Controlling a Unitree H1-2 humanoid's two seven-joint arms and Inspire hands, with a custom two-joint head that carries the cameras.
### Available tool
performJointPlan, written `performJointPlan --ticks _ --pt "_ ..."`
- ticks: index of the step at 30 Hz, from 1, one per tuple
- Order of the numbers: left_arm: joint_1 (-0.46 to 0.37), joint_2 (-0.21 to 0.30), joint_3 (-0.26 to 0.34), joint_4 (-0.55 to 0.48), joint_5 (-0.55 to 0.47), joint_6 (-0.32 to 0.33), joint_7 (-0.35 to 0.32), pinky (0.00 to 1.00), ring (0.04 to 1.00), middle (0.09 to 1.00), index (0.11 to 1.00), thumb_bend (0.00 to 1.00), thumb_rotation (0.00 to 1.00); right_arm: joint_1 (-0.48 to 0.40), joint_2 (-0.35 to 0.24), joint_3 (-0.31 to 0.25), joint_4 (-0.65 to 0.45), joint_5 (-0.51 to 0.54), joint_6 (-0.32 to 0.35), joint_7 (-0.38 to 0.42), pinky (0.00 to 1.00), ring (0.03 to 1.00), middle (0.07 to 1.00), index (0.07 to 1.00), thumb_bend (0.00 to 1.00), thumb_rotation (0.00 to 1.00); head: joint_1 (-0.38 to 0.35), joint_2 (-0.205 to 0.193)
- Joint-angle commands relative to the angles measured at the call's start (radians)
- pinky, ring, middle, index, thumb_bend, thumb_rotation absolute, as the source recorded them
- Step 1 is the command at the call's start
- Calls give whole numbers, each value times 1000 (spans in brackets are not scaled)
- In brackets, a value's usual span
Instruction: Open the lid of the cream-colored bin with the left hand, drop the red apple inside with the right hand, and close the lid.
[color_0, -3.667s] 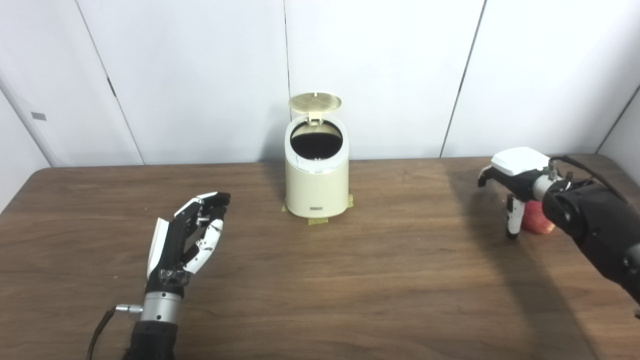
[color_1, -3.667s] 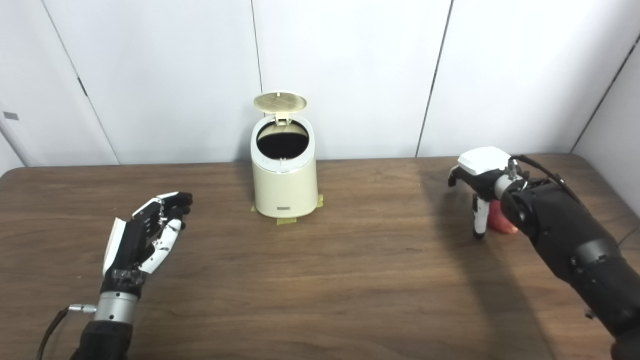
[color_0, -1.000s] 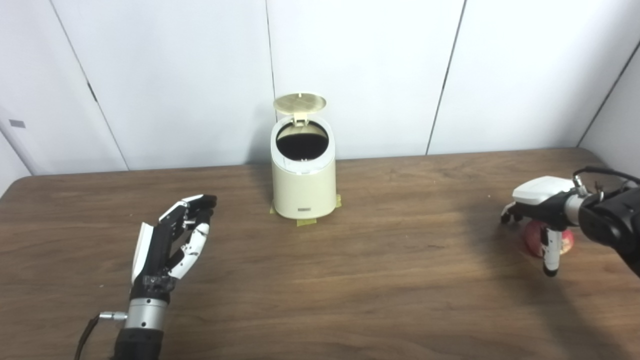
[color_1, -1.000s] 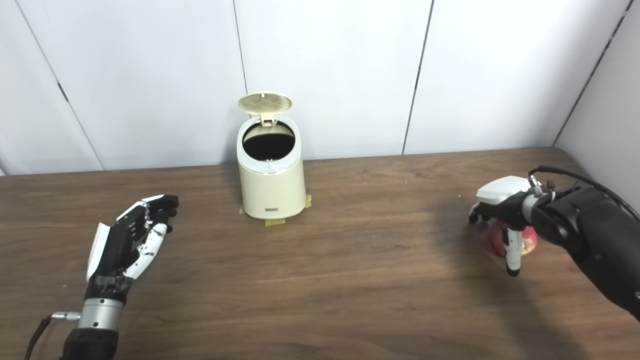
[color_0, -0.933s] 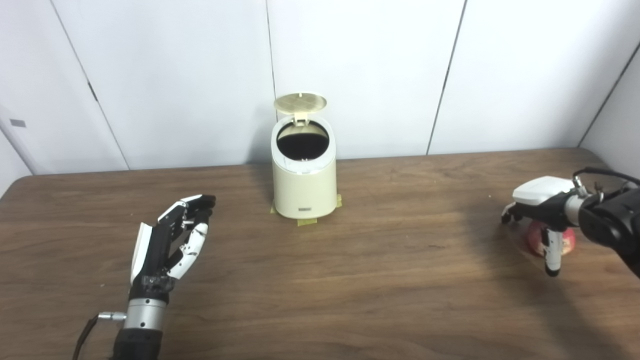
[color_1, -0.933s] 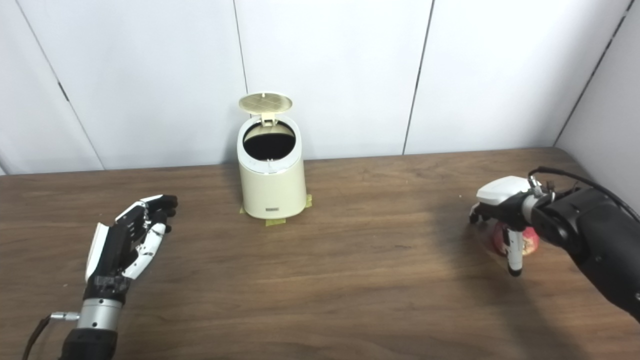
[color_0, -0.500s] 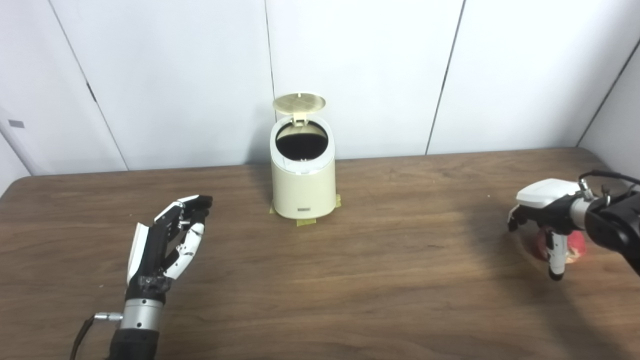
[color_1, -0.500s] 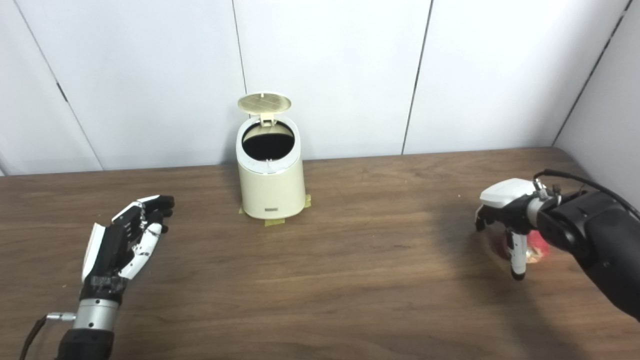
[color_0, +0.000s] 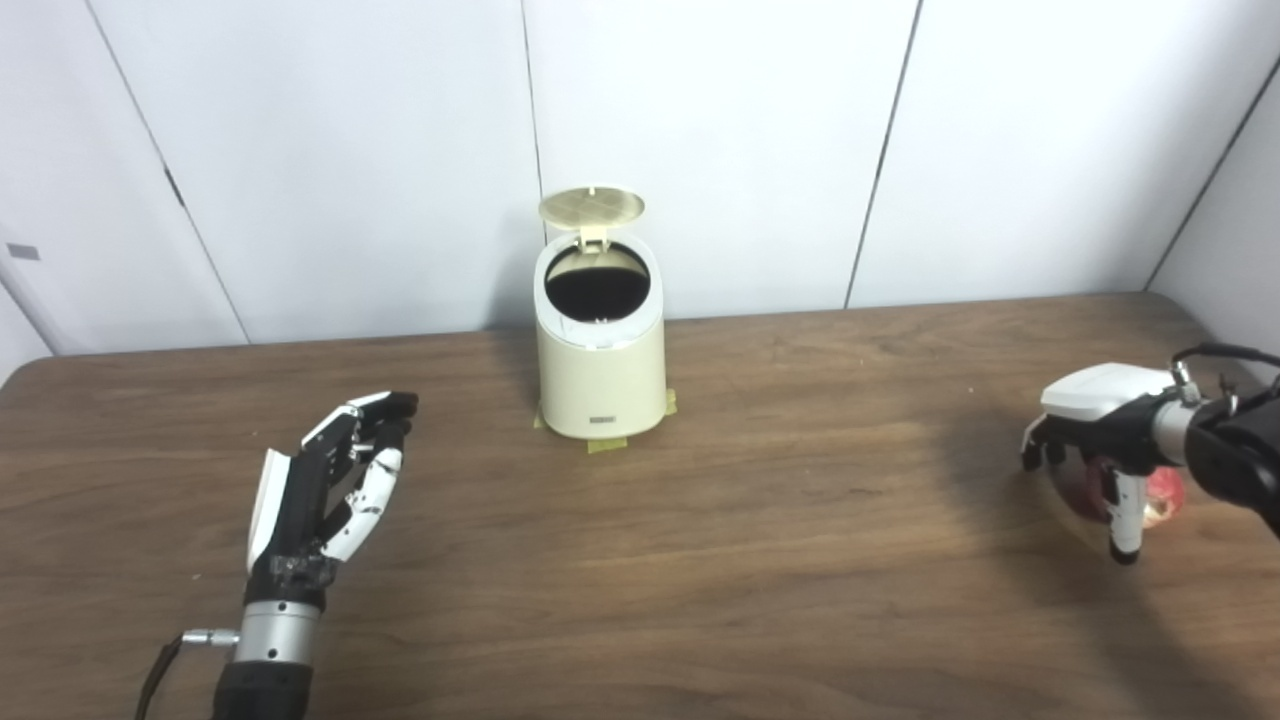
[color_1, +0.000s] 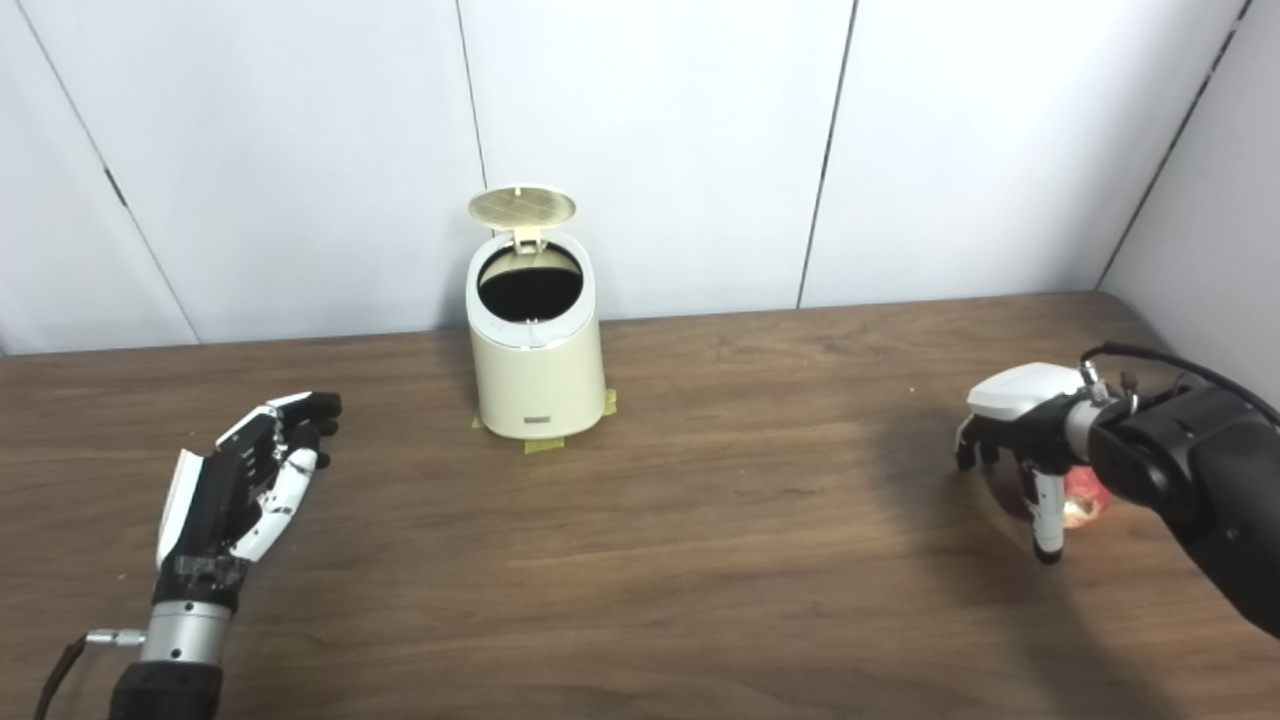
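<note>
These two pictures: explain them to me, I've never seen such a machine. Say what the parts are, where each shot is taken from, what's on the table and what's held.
Both shots come from two cameras side by side on a humanoid robot's head, so they show one scene from places slightly apart. The left hand waits over the brown table, partly closed and empty. The right hand arches over a red apple, fingers spread around it; a firm grip cannot be seen. At the back stands a cream-colored bin, its lid flipped up, showing the dark inside.
</note>
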Motion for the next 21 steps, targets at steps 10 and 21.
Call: performJointPlan --ticks 10,21 --pt "-38 11 5 -20 10 -34 11 589 718 741 721 299 621 -11 -34 9 -76 -160 64 162 443 658 804 848 991 223 -6 4" --pt "-41 14 7 -17 -14 -29 -1 597 723 745 723 298 601 54 -49 -65 -99 -149 68 153 442 644 806 828 1000 236 -24 5"
